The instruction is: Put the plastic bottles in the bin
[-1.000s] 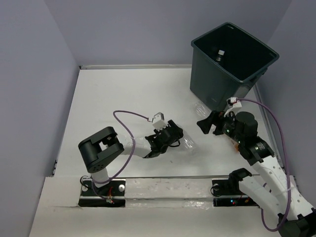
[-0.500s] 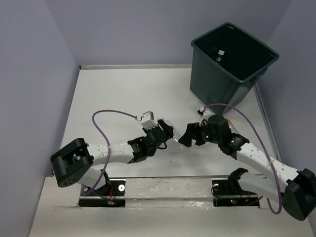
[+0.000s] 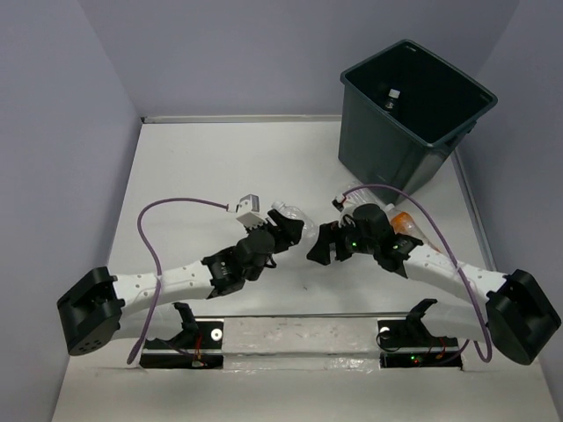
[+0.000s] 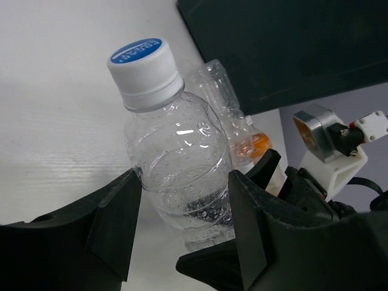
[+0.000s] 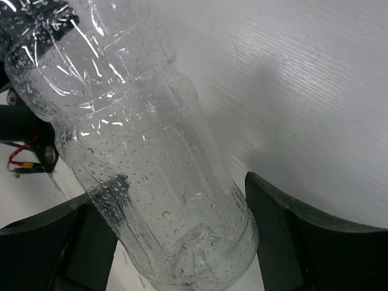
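Observation:
A clear plastic bottle [image 3: 295, 218] with a blue cap [image 4: 140, 57] is between the two grippers at the table's middle. My left gripper [image 3: 287, 232] is shut on it just below the shoulder, both fingers pressing its sides [image 4: 182, 182]. My right gripper [image 3: 318, 246] stands open around the same bottle's base [image 5: 170, 200], with a gap at the right finger [image 5: 285, 224]. A second clear bottle with orange on its body lies beside the right arm, mostly hidden by it; it also shows in the left wrist view [image 4: 224, 91]. The dark grey-green bin [image 3: 387, 149] stands at the far right.
A small pale object [image 3: 392, 92] lies on the bin's floor. The bin's dark wall [image 4: 291, 48] fills the top of the left wrist view. Purple cables loop over both arms. Grey walls close the table at the back and sides.
The left arm has risen, carrying the bottle slightly left. The right gripper has swung left from near the bin to the bottle's base.

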You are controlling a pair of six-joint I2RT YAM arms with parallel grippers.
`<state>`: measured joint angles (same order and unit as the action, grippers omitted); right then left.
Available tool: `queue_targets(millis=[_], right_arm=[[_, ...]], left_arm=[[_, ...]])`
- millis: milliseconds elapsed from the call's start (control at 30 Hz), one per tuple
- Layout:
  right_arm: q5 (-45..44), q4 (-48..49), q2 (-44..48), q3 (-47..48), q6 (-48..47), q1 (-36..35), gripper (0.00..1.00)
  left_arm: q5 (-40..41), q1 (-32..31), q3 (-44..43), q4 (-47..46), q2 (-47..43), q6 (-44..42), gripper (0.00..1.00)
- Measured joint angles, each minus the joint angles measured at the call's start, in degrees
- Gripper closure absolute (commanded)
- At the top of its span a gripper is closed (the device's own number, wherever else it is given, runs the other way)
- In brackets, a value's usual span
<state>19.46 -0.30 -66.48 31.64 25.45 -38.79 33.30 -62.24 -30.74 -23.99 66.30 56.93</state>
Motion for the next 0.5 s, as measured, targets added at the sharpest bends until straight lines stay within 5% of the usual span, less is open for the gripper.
queue_targets(millis=[33, 100, 167, 300, 367, 500], right_arm=[[0.48, 0.26, 0.37, 0.26, 0.26, -0.11, 0.50], [0.96, 0.33, 1.55, 0.59, 0.44, -0.31, 0.58], [1.22, 0.04, 3.37, 1.33, 1.55, -0.31, 0.63], [-1.70, -2.84, 7.08, 5.55, 1.66, -0.68, 0.65], [-4.90, -4.20, 7.54, 10.60, 0.83, -0.68, 0.66], [-10.45, -5.01, 7.37, 20.50, -2.12, -0.59, 0.67]], left_arm=[[-0.11, 0.00, 0.04, 0.04, -1.42, -0.57, 0.78], [-0.09, 0.26, 0.09, 0.02, -3.34, -1.42, 0.66], [-0.02, 0.48, -0.02, 0.02, -6.16, -2.99, 0.41], [0.15, 0.42, -2.08, 3.37, -10.99, -5.64, 0.09], [0.20, 0.26, -3.39, 5.90, -14.53, -7.78, 0.01], [1.62, 0.09, -5.81, 11.10, -22.10, -11.15, 0.01]])
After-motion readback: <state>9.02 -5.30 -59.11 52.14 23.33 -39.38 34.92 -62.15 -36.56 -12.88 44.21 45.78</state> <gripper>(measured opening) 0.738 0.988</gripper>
